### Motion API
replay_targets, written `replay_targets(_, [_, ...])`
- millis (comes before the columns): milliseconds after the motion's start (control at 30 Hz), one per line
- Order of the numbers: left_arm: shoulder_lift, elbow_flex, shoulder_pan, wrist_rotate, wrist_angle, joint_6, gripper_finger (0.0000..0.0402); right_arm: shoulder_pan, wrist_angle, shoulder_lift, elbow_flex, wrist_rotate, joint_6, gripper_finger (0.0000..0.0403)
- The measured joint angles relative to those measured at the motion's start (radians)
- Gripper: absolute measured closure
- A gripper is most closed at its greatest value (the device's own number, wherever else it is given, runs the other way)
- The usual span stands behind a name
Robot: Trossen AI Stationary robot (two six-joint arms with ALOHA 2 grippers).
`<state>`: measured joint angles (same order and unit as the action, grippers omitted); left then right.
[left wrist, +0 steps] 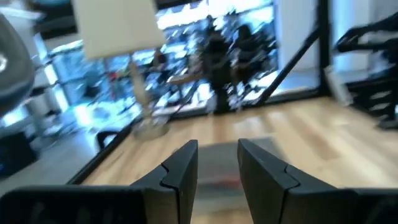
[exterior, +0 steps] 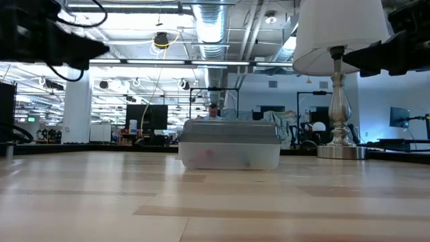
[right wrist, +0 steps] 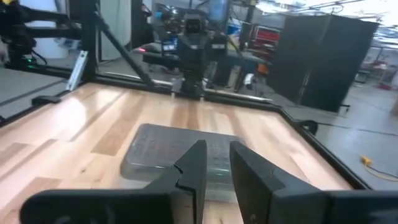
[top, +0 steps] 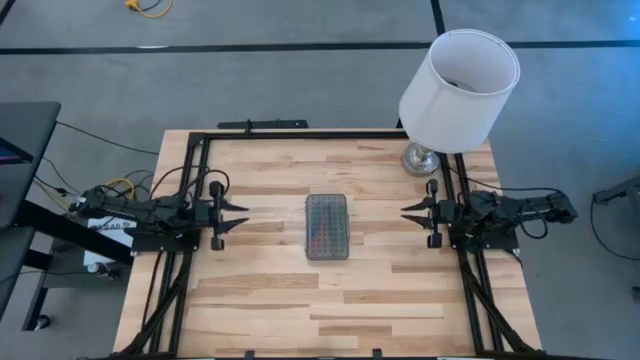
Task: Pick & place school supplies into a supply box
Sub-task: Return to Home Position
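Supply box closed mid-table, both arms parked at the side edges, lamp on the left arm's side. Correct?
No: the lamp stands on the right arm's side, near the right pincer, as the high view shows. The rest holds: supply box closed at the centre, left pincer and right parked at the side edges.

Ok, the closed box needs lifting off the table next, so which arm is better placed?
Left, narrowly. The left gripper and right gripper sit about equally far from the supply box, but the lamp crowds the right arm's side.
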<state>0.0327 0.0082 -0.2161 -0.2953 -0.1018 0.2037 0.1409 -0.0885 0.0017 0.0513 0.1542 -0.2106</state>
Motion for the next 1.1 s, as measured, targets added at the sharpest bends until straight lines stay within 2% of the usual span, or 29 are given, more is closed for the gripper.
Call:
replay_targets(100, [-0.033, 0.0, 0.027, 0.085, -0.011, 0.016, 0.0292, -0.06, 0.007, 0.0, 0.0, -0.052, -0.015, 0.0341])
replay_targets(300, [-0.03, 0.002, 0.074, 0.106, 0.035, 0.003, 0.0292, -0.178, 0.019, 0.0, -0.009, -0.205, -0.007, 0.0349])
replay_targets(500, [-0.017, 0.002, 0.085, 0.13, 0.044, -0.016, 0.0292, -0.202, 0.026, 0.019, -0.014, -0.202, -0.007, 0.0349])
replay_targets(700, [-0.017, 0.002, 0.085, 0.092, 0.041, -0.018, 0.0292, -0.202, 0.025, 0.018, -0.014, -0.202, 0.001, 0.0349])
replay_targets(1100, [-0.017, 0.002, 0.085, 0.091, 0.041, -0.026, 0.0292, -0.202, 0.024, 0.018, -0.014, -0.202, 0.001, 0.0349])
